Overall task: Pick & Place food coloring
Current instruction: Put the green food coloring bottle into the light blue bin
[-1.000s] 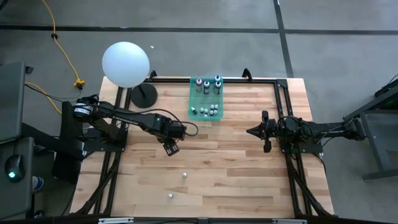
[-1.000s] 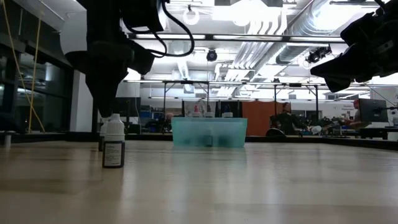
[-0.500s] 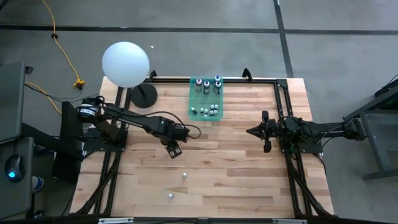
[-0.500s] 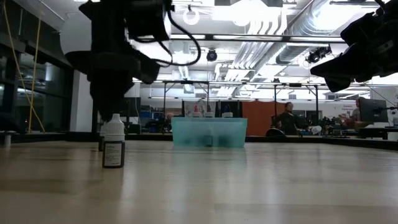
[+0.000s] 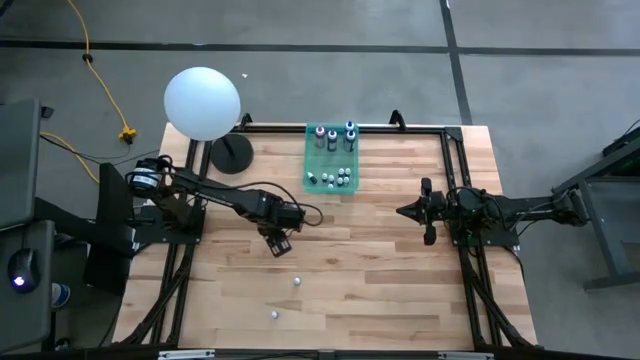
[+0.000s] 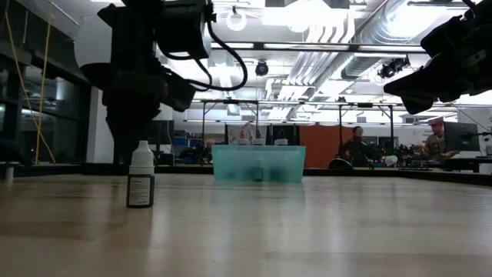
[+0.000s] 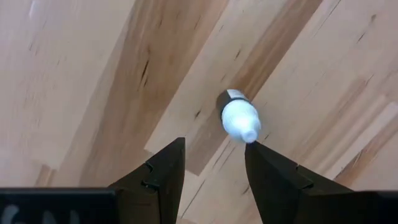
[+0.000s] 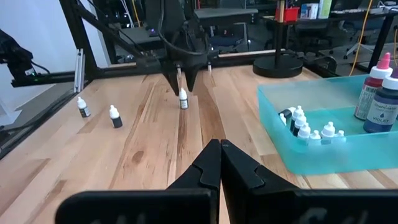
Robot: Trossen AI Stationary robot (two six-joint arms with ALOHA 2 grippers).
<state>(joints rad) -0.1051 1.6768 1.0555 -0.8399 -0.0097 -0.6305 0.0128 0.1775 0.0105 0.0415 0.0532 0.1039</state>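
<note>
Left gripper (image 7: 211,165) hangs right over a small white-capped dropper bottle (image 7: 239,118), fingers apart, nothing gripped. Right gripper (image 8: 219,163) waits pinched together by the teal tray (image 8: 348,155).

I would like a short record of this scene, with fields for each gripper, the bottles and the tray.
left gripper: open, above one small bottle standing on the table
right gripper: shut, waiting at the table's right side
loose bottles: two more stand apart on the wood
tray: teal, holds several tiny bottles and a few larger ones
</note>
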